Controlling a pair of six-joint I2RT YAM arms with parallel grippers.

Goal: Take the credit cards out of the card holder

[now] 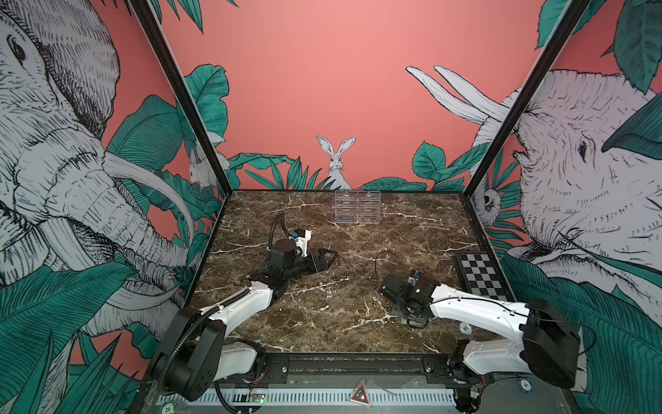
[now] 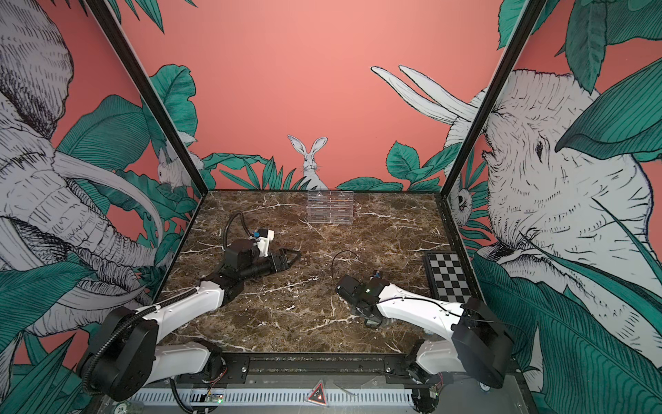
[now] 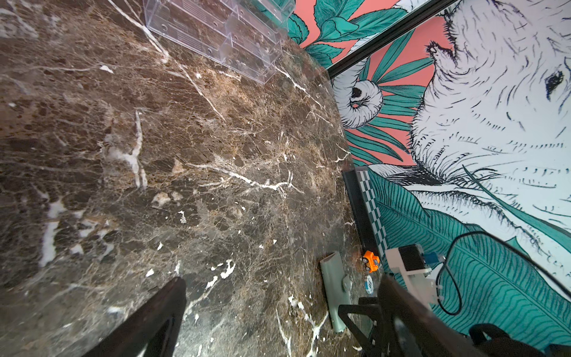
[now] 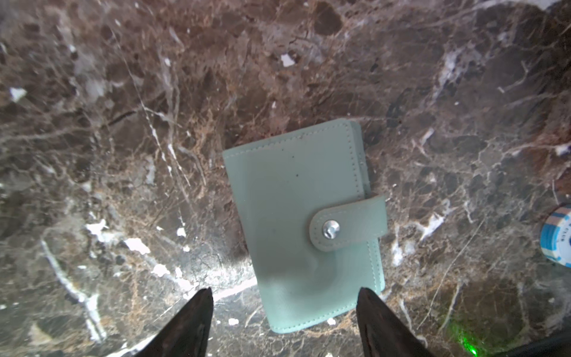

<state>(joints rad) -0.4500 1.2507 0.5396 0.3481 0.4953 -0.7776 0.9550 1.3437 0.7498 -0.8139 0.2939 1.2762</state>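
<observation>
The card holder (image 4: 304,222) is lying flat on the marble table (image 1: 322,315) in the near right of the scene. It is pale green and folded shut, with its snap tab (image 4: 349,224) fastened across the cover, and in both top views the right arm's wrist is hiding it. No credit cards are showing; presumably they are sitting inside.

The right gripper (image 4: 285,293) is hanging directly over the holder with its jaws apart, straddling one short end without clasping it. One finger is standing clear of the cover's edge, while the other is overlapping a corner, where contact cannot be told.

The holder is looking light and soft-skinned, likely to flex under a pinch and to skate on the polished stone. The safest hold is probably across its narrow width, pinning it while the tab's free end is being peeled up. The cards inside are likely thin, stiff and slick, needing an edge grip.

A blue-and-white poker chip (image 4: 557,235) and an orange toy car (image 3: 370,261) are lying near the holder, and a checkered board (image 1: 480,274) is sitting against the right wall. Left of centre, the left gripper (image 1: 327,260) is hovering well above the table with its jaws spread wide and empty. A clear acrylic stand (image 1: 357,207) is standing at the far edge.
</observation>
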